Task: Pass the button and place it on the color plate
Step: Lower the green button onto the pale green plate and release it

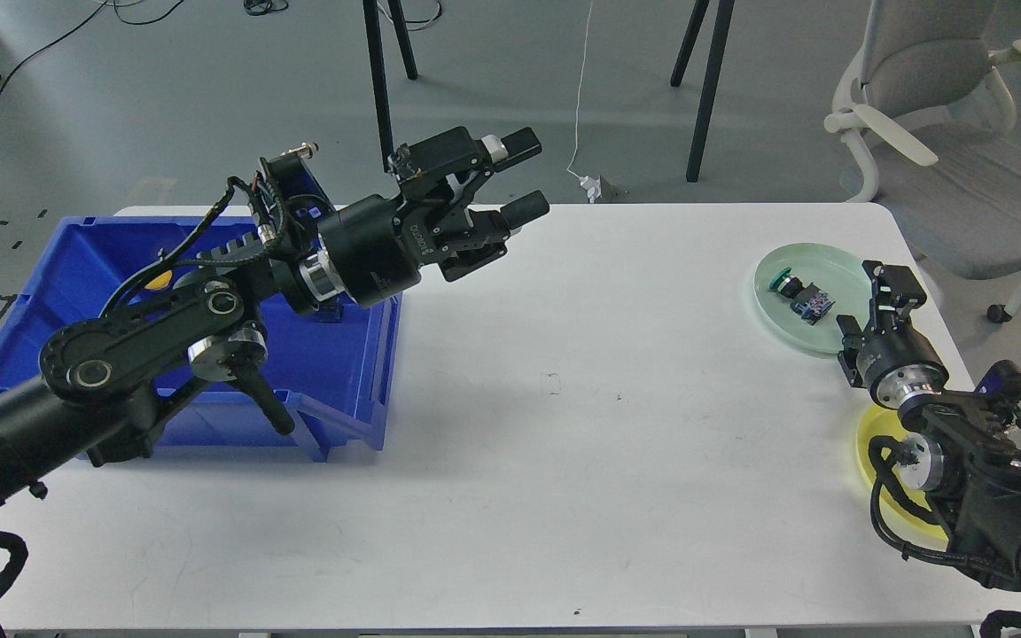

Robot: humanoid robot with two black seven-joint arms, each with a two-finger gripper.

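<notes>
The green-capped button (797,292) lies on its side in the pale green plate (776,310) at the table's right. My right gripper (893,282) stands just right of the plate's rim, apart from the button, with its jaws open and empty. My left gripper (526,174) is held open and empty in the air over the back left of the table, beside the blue bin. A yellow plate (870,438) lies at the front right, mostly hidden under my right arm.
A blue bin (50,266) stands at the table's left under my left arm, with a yellow item inside (157,283). An office chair (936,133) stands behind the table's right corner. Stand legs are on the floor behind the table.
</notes>
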